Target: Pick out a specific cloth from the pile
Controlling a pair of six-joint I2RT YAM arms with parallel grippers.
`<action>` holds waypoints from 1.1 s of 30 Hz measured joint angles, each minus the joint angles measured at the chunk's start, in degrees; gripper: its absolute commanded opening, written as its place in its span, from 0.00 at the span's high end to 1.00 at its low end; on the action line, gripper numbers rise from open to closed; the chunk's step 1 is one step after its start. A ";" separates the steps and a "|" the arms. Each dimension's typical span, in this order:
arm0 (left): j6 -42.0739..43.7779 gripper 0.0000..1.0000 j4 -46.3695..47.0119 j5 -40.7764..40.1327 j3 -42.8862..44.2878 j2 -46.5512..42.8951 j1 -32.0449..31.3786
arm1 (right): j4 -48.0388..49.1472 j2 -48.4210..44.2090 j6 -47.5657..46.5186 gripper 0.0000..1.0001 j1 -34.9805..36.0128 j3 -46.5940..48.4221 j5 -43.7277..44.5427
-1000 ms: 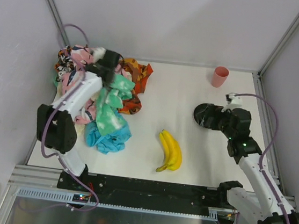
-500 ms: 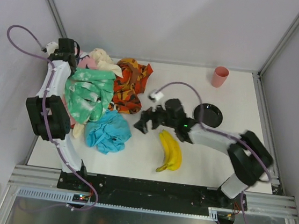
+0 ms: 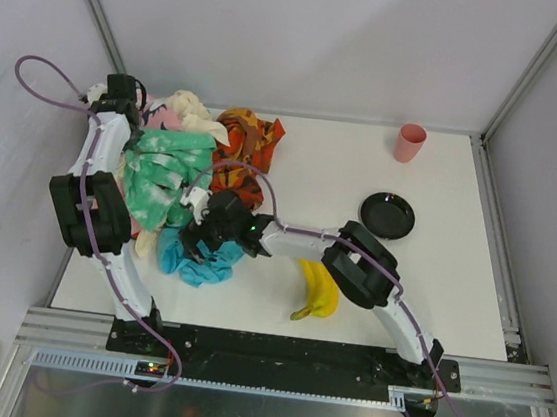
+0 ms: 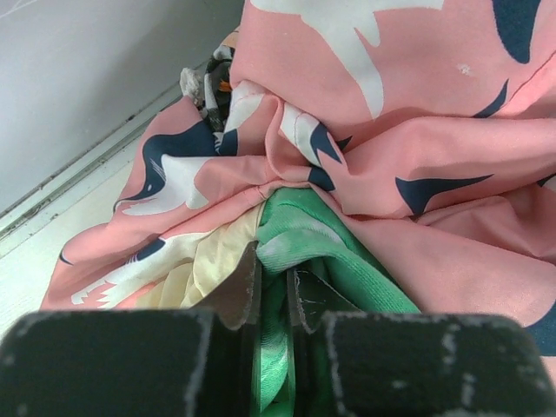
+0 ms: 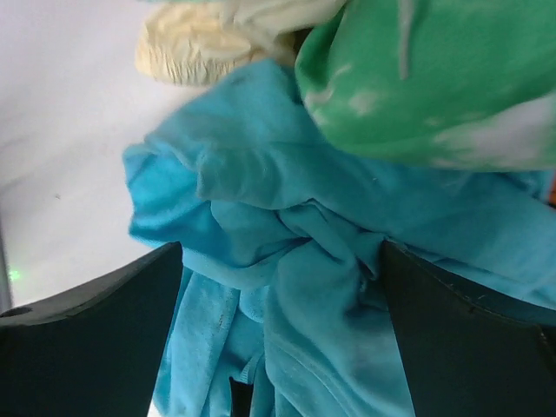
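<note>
The turquoise-blue cloth (image 3: 184,258) lies at the near edge of the pile (image 3: 168,120), partly under the mint-green mottled cloth (image 3: 166,181). My right gripper (image 3: 204,240) is open right over it. In the right wrist view the turquoise cloth (image 5: 261,217) bunches between the wide-apart fingers (image 5: 87,330) of the right gripper (image 5: 278,321); whether they touch it is unclear. My left gripper (image 3: 135,122) is at the pile's back left. In the left wrist view it (image 4: 274,287) is shut on a fold of the mint-green cloth (image 4: 304,230), with the pink navy-shaped cloth (image 4: 417,130) beyond.
An orange-black cloth (image 3: 244,154) and a cream cloth (image 3: 188,106) lie at the back of the pile. A banana bunch (image 3: 320,289) lies under the right arm. A black plate (image 3: 387,215) and a pink cup (image 3: 410,142) are at the right. The left wall is close to the left arm.
My right arm has swung left from the plate, past the banana, onto the turquoise cloth. My left gripper has pulled the mint-green cloth back and left, then held still.
</note>
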 measured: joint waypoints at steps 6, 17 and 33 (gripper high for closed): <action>-0.39 0.97 0.04 1.66 0.22 0.11 0.07 | -6.67 2.56 -6.51 0.17 3.30 3.30 5.66; -1.33 0.98 0.04 3.08 0.26 0.11 0.15 | -11.43 5.05 -8.13 0.99 5.99 7.61 21.00; -1.62 0.99 0.17 5.05 0.26 0.76 -0.42 | -13.84 -27.23 -6.45 1.00 5.40 -15.74 32.52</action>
